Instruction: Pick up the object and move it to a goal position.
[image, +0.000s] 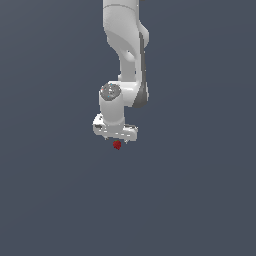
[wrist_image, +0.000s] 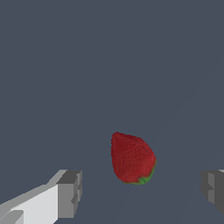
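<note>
In the wrist view the two grey fingertips (wrist_image: 70, 194) stand wide apart, one at each side, with nothing clamped between them. The gripper (wrist_image: 142, 192) has the strawberry (wrist_image: 132, 158) lying in the gap between its pads, nearer neither by much, and touching neither as far as the picture tells.

The fruit lies on the plain dark grey floor, which shows no edge or corner in either view, so it cannot be placed against any border. In the exterior view the strawberry (image: 117, 145) sits just under the white gripper (image: 116, 138), a tiny red speck below the hand, with the arm (image: 127, 55) rising straight up behind.

Its long axis runs from the green-capped end, which lies nearest the finger line, to the narrower red end pointing away from it. It seems to cross the closing line rather than follow it, so the pads would meet the rounded flanks.

What could go wrong, in my judgement:
- The fruit is small and rounded; pads closing on a tapering side could squeeze it out forwards, toward the pointed end.
- If the hand is not low enough, the tips may close above the widest part and slip over it. Height above the floor cannot be read here.
- No goal marker is visible, so the target place is unknown from these pictures.
</note>
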